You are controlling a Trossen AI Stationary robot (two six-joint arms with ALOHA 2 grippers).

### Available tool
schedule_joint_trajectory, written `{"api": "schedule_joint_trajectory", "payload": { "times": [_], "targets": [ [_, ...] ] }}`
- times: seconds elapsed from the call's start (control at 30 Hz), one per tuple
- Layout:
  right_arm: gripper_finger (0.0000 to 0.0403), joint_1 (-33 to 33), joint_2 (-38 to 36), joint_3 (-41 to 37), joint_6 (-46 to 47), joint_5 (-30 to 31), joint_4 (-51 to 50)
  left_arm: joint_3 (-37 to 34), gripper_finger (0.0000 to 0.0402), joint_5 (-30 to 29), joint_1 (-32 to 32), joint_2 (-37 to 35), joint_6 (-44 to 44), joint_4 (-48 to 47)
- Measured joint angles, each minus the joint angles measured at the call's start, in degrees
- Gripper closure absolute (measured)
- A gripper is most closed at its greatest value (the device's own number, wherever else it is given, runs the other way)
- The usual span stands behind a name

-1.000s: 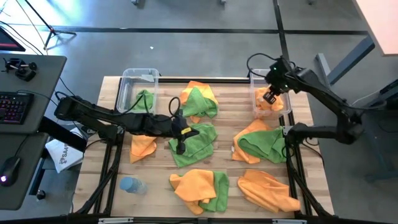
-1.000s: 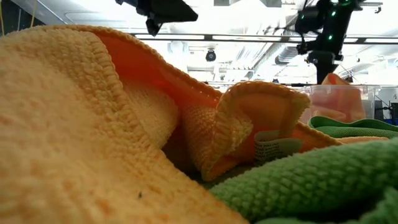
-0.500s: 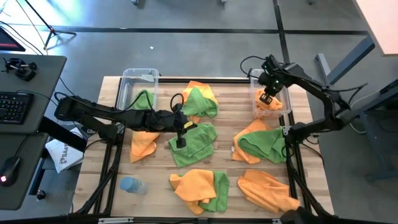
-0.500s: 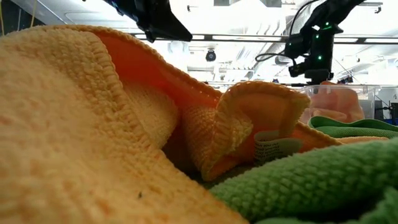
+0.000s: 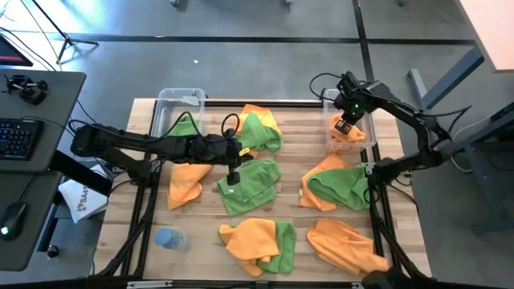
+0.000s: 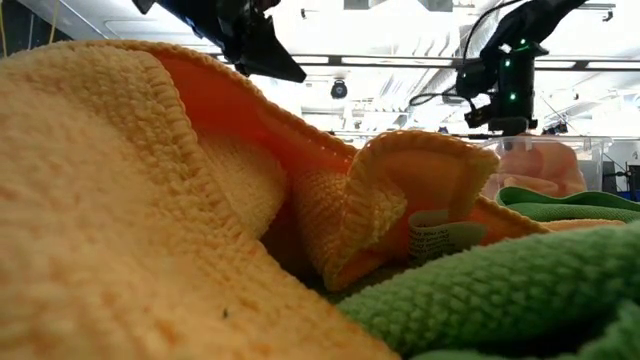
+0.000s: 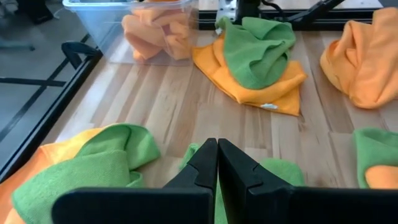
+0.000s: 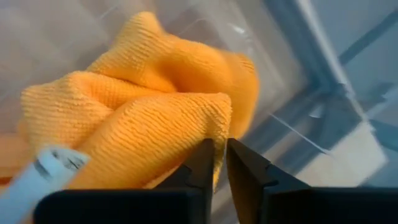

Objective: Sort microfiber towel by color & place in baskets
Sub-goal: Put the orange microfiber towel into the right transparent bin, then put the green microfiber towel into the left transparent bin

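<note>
Wooden slat table [image 5: 293,152], grey floor [image 5: 241,64]; left fingers [image 7: 217,163] closed, empty; right fingers [image 8: 221,163] slightly parted over orange towel [image 8: 143,112].

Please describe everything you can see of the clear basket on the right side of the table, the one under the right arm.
The right basket is a clear, see-through plastic tub with a rounded rim. It stands upright at the table's far right corner, against the dark frame. Inside lie bunched orange towels; no green shows in it. The right gripper hangs over its opening, fingers slightly parted around an edge of orange cloth. In the left wrist view the tub's walls look smooth, with the orange showing through them.
</note>
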Motion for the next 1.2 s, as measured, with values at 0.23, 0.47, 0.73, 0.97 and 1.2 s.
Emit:
{"api": "schedule_joint_trajectory", "payload": {
  "times": [0.23,0.47,0.73,0.97,1.2],
  "targets": [
    [0.0289,0.0,-7.3,0.0,1.6,0.2,-0.1,0.0,0.0401,0.3,0.9,0.0,0.0,0.1],
    [0.0266,0.1,-14.9,0.0,6.2,-7.6,-0.2,0.0,0.0402,0.3,1.1,0.0,-1.6,0.1],
    [0.0293,2.7,-24.4,0.0,12.1,-14.8,-1.6,0.0,0.0401,0.3,1.1,0.0,-3.1,0.2],
    [0.0395,12.5,-32.7,0.0,18.3,-14.9,-0.9,0.0,0.0402,0.2,1.1,0.0,-5.7,0.8],
    [0.0398,25.2,-34.2,0.0,26.8,-11.2,3.5,0.0,0.0389,0.1,1.1,0.0,-6.1,1.6]
  ]
}}
